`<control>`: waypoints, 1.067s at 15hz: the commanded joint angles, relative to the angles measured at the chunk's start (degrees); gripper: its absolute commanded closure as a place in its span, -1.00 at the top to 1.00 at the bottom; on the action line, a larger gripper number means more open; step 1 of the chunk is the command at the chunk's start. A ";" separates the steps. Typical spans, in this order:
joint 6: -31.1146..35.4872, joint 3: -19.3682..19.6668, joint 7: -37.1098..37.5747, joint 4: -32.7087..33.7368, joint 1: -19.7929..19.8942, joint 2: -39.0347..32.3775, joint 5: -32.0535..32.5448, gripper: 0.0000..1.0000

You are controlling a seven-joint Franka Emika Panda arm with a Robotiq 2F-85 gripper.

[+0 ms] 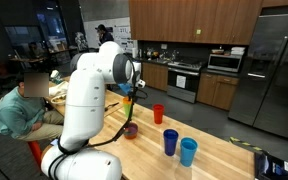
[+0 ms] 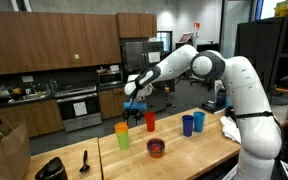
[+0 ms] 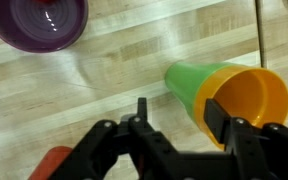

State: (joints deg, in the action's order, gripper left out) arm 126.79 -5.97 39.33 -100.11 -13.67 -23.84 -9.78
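End effector [image 3: 175, 108] up close, jaws apart, gripping nothing, above the green cup [image 3: 184, 85] with an orange cup [image 3: 254, 95] nested inside, near a counter [image 2: 209, 150] corner; purple bowl [image 3: 39, 22] beside. Only both exterior views catch the two blue cups [image 2: 188, 124].

Pale plank-jointed wooden table top [image 3: 114, 70]: wood, smooth, faint satin sheen.
Green tapered plastic cup [image 3: 189, 90]: smooth plastic, nearly matt.
Orange plastic cup [image 3: 259, 90]: smooth plastic, soft sheen.
Purple round bowl [image 3: 39, 22]: glossy, with bright highlights.
Black gripper [image 3: 176, 108]: hard and matt.
White robot arm [image 1: 89, 90]: smooth, glossy shell.
Tall grey refrigerator [image 1: 274, 70]: brushed metal.
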 commanded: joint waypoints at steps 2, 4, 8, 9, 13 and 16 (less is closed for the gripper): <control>-3.31 0.97 0.98 4.01 -0.73 -2.42 1.62 0.72; -4.28 0.91 0.47 5.49 -0.65 -3.19 1.69 0.82; -5.31 0.55 0.10 8.34 -1.34 -4.72 1.59 0.98; -5.78 0.58 0.07 9.16 -1.62 -5.11 1.83 0.93; -8.09 0.68 -0.23 12.27 -2.37 -7.06 2.08 0.17; -9.91 0.74 -0.29 14.09 -2.66 -8.33 2.25 -0.30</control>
State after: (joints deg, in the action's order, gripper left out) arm 119.89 -5.72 39.16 -89.46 -15.82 -30.30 -8.64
